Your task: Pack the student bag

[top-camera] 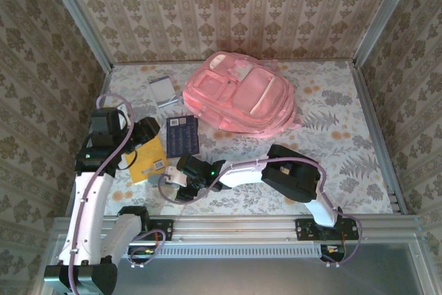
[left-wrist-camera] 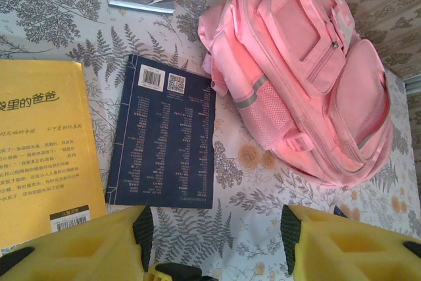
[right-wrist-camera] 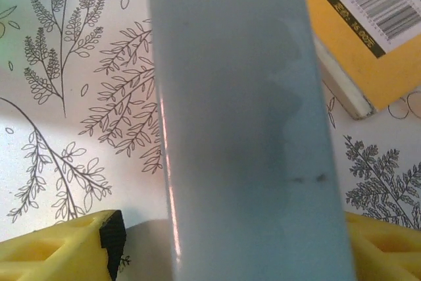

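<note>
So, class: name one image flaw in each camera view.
Top external: strong light washes out the student bag. Left wrist: the dark book is sharp, the nearest yellow fingers soft. Right wrist: the pale grey object near the lens is blurred, with a glare streak down its left edge.

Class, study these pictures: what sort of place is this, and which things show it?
Probably a staged robot test booth, not a real room: wallpapered panels in metal framing, a leaf-print table, robot arms on a rail.
</note>
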Controlling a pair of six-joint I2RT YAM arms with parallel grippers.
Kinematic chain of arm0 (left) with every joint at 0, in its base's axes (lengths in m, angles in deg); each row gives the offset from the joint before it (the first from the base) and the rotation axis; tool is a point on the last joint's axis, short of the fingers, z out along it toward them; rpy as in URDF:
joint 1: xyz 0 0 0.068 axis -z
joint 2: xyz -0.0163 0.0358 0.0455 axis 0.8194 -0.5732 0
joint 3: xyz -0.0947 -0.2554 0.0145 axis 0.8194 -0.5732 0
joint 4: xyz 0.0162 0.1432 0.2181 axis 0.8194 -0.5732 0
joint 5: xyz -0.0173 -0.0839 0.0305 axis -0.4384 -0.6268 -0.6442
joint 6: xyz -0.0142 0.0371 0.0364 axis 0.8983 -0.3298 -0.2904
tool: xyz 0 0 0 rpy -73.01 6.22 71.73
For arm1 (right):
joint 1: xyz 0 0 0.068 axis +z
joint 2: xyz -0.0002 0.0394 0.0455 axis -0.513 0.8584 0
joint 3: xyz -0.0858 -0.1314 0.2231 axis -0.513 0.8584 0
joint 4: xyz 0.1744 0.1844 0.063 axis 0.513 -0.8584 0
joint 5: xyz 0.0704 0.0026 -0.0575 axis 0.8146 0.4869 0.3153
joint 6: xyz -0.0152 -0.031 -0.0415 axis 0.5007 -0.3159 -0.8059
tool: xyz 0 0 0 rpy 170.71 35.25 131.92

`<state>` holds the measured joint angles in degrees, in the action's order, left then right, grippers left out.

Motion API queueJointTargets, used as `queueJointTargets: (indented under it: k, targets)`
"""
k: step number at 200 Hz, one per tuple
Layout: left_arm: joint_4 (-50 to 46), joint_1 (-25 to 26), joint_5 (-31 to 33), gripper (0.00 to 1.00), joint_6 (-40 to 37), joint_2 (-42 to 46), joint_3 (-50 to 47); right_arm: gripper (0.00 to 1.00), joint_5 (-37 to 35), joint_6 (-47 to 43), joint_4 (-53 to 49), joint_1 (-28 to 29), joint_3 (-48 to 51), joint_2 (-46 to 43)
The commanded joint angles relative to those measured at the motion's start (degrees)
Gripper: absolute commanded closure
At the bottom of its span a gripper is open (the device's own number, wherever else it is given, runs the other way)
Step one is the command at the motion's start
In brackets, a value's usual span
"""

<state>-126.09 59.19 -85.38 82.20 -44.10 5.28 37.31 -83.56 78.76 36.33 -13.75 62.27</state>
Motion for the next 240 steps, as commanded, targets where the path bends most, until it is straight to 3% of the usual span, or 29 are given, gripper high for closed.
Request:
queueJointTargets:
  k: [1, 29, 74, 126, 175, 213, 240]
  targets:
    - [-0.6, 0.3, 0.7, 0.44, -0.1, 0.0, 1.8, 0.33, -6.7, -2.9, 3.8, 1.0, 2.5, -1.9]
    - [-0.1, 0.2, 0.0, 0.45, 0.7, -0.5, 2.1, 0.47, -6.8, -2.2, 4.7, 1.1, 3.6, -2.5]
    - [1.0, 0.1, -1.0, 0.46, 1.5, -1.1, 2.0, 0.88, -6.9, -0.5, 4.6, 1.4, 5.1, -4.6]
    - [2.1, 0.2, -2.9, 0.46, 1.8, -2.5, 2.8, 0.87, -10.7, 8.3, 10.7, 0.4, 12.0, -11.6]
    - [4.4, 1.8, -4.2, 0.46, 1.6, -4.5, 3.8, 0.95, -11.7, 24.9, 16.3, -6.2, 23.5, -23.7]
    - [6.8, 10.6, -1.3, 0.46, -1.5, -13.0, 9.1, 0.97, -12.7, 35.1, 17.3, -13.5, 32.7, -35.5]
    - [8.3, 17.5, 0.2, 0.45, -4.7, -23.6, 16.8, 1.00, -16.8, 37.9, 10.5, -18.7, 35.1, -45.7]
